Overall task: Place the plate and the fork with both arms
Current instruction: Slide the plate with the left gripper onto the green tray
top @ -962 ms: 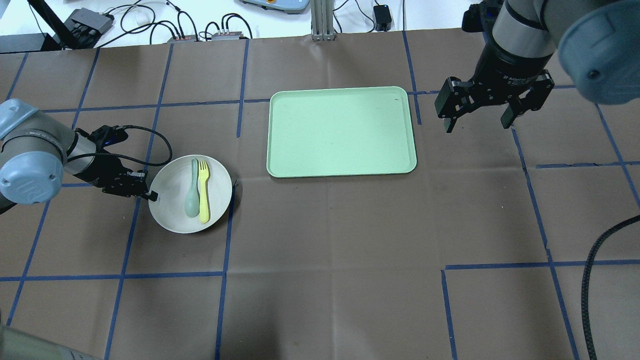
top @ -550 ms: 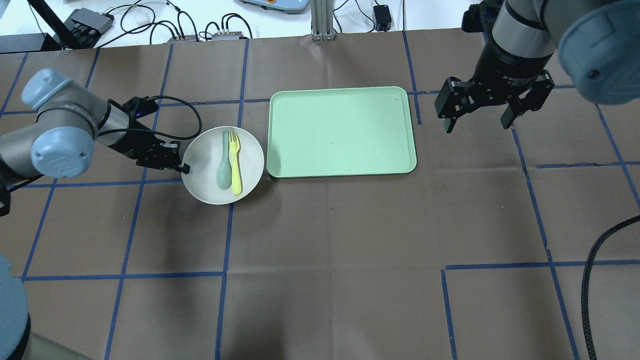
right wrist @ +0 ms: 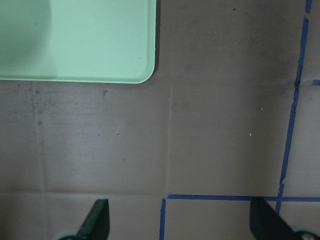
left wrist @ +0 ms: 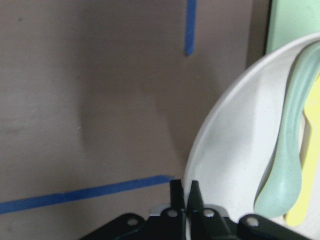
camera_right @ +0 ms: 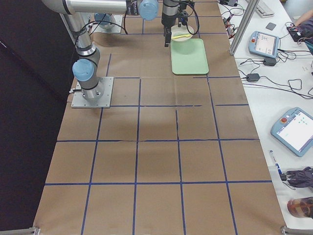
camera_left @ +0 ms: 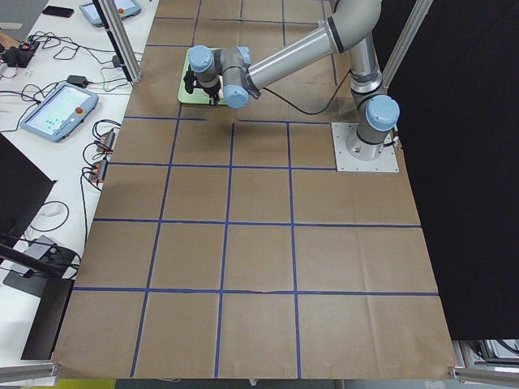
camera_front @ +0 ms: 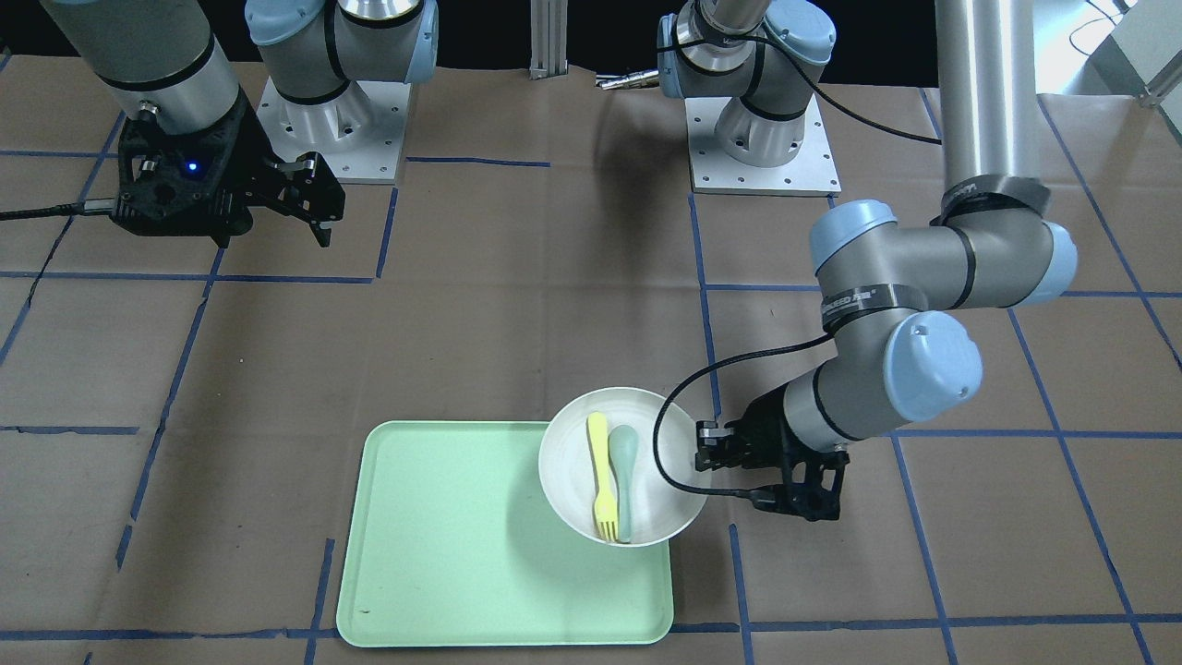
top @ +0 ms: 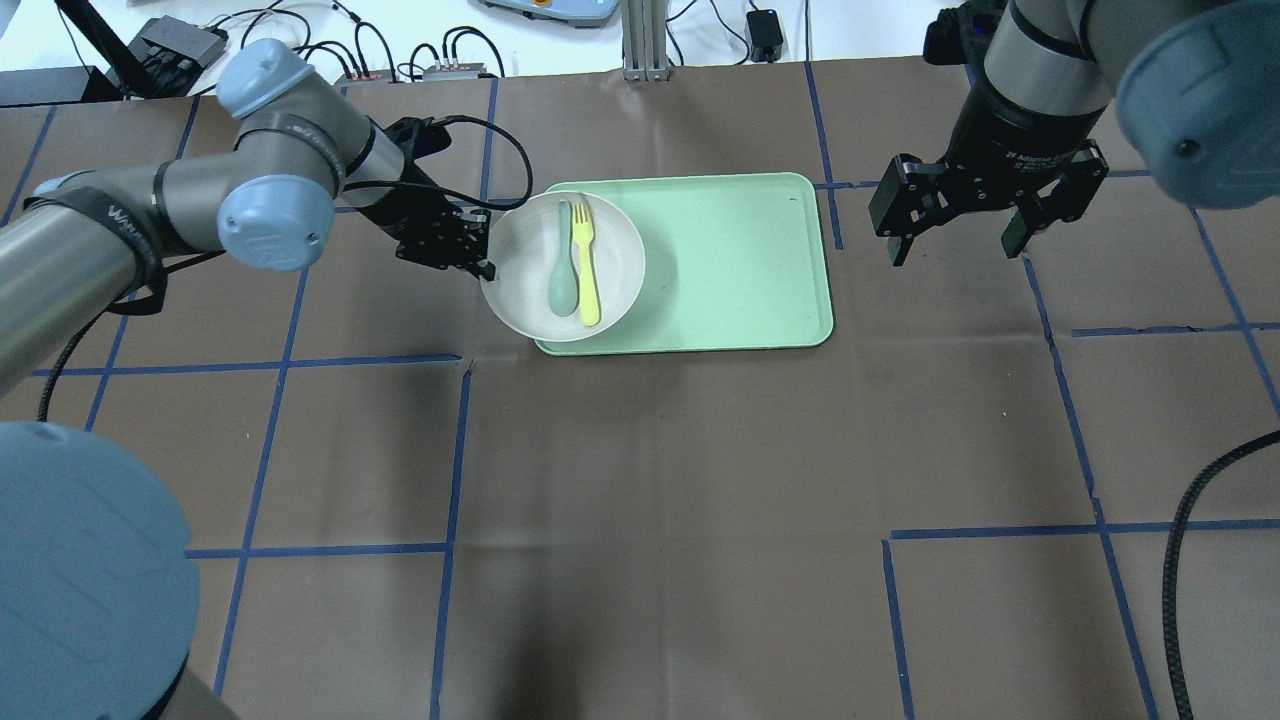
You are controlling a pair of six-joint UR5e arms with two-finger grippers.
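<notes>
The off-white plate [top: 520, 290] hangs over the left end of the mint-green tray [top: 720, 270], held by its left rim. The pale yellow fork [top: 586, 265] lies in it beside a grey-teal spoon [top: 562, 270]. My left gripper [top: 487, 250] is shut on the plate's rim; the left wrist view shows its fingertips [left wrist: 192, 192] pinched on the plate rim [left wrist: 215, 150]. The front view shows the plate [camera_front: 568, 462], fork [camera_front: 600, 485] and left gripper [camera_front: 706, 457]. My right gripper [top: 960, 240] is open and empty, raised right of the tray in the top view, left of it in the front view [camera_front: 319, 208].
The table is brown paper with blue tape lines. Cables and boxes [top: 180, 45] lie beyond the far edge. A black cable [top: 1190, 540] hangs at the right. The right wrist view shows the tray's corner [right wrist: 140, 70] and bare paper below.
My left gripper has carried the plate with fork and spoon up and to the right, from the table's left onto the tray's left end. The right arm has not moved.
</notes>
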